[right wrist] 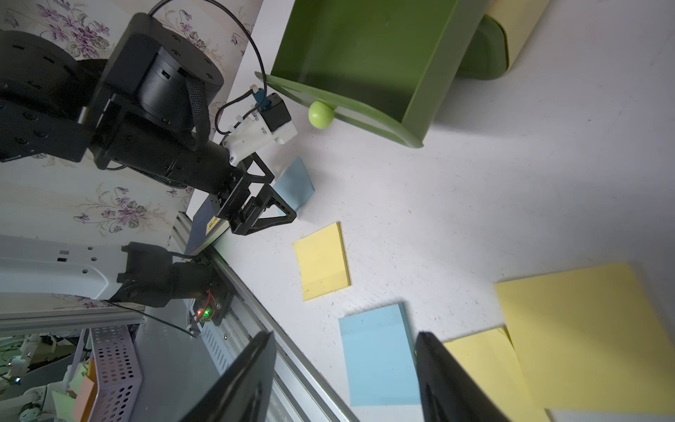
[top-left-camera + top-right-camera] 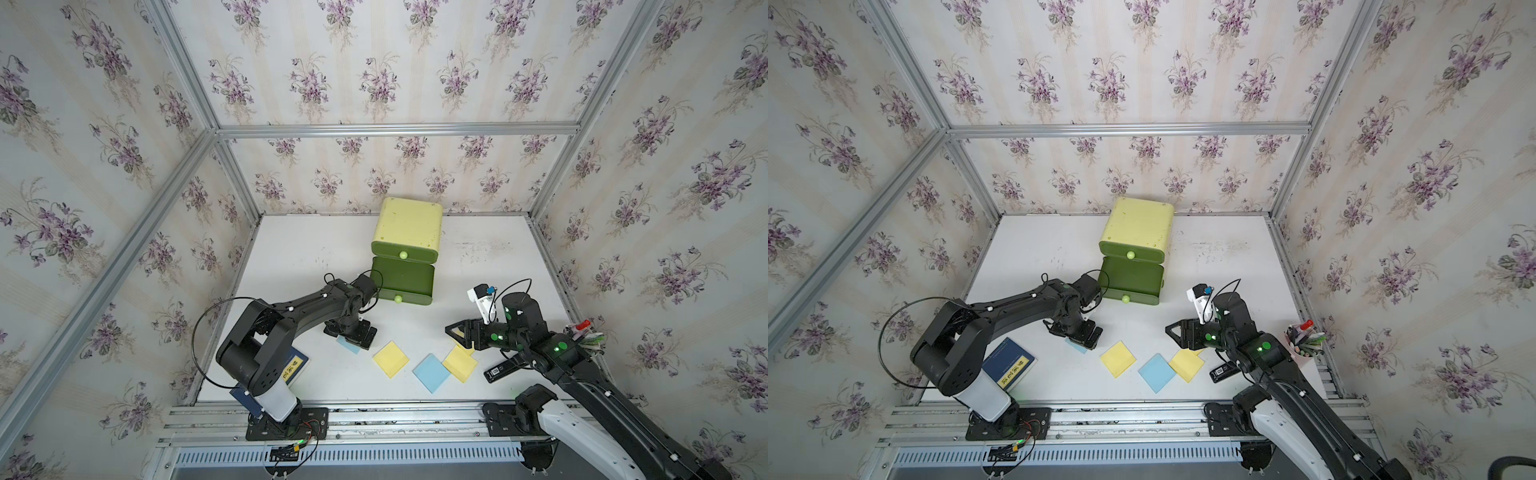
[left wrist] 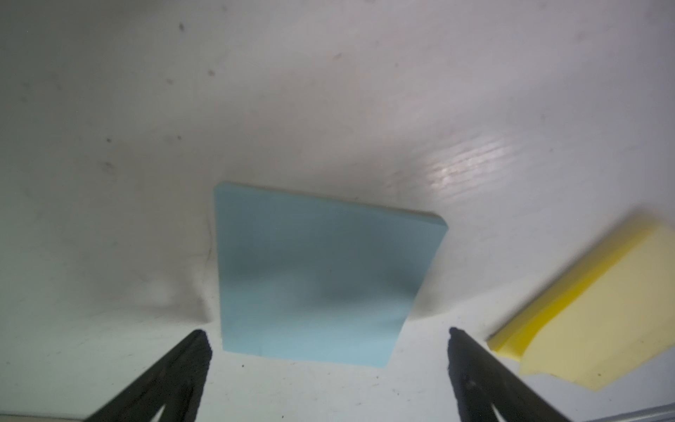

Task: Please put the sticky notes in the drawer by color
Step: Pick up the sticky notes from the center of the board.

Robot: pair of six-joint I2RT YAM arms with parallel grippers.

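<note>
- At the front left of the white table, a dark blue book lies partly under the left arm.
- Just beyond it, sticky notes lie flat in a loose row: a single yellow note, a middle blue note, then two overlapping yellow notes just beside it.
- A black handheld device lies to their right.
- The right gripper hovers over the far corner of the overlapping pair. Its jaws are partly apart, with nothing between them.
- The left gripper points down at a second blue note, jaws wide, a fingertip on either side of it.
- A pen cup stands at the right edge.
- Farthest back stands the drawer. Its top drawer is shut, and a lower drawer is pulled out toward the arms.
</note>
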